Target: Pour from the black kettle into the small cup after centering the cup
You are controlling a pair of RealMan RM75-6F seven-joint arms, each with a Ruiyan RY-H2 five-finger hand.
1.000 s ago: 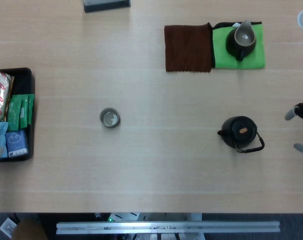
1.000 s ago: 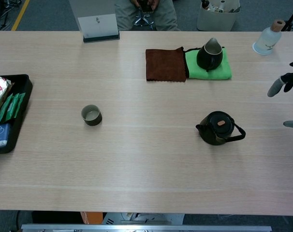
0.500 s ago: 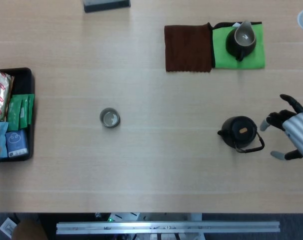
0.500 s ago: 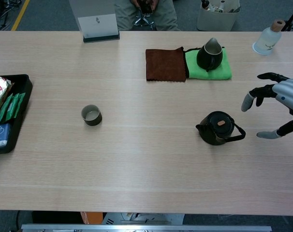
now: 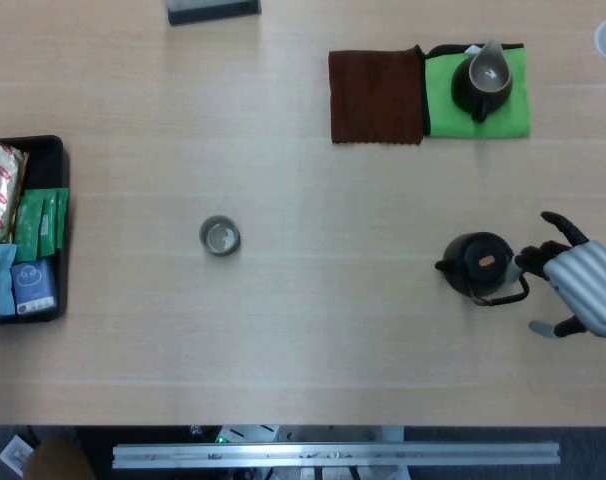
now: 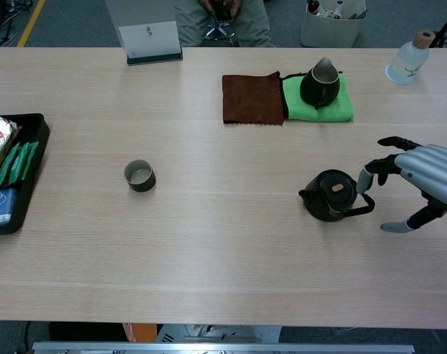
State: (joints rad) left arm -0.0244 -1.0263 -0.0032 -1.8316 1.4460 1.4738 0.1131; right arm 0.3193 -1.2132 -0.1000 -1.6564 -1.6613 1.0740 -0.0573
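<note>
The black kettle (image 5: 477, 264) (image 6: 331, 195) stands on the right half of the table, spout to the left and handle to the right. My right hand (image 5: 577, 288) (image 6: 419, 181) is just right of its handle, fingers spread, holding nothing; its fingertips (image 6: 366, 178) are close to the handle. The small grey-green cup (image 5: 220, 236) (image 6: 139, 175) sits upright left of centre, far from the kettle. Only a fingertip of my left hand shows, at the left edge of the head view.
A brown cloth (image 5: 376, 96) and a green cloth (image 5: 510, 110) with a dark pitcher (image 5: 482, 82) lie at the back right. A black tray (image 5: 51, 156) of packets sits at the left edge. A white bottle (image 6: 409, 62) stands far right, a card stand (image 6: 150, 42) at the back.
My right hand has come in from the right edge, moving left until its fingers are beside the kettle's handle. Kettle and cup have not moved.
</note>
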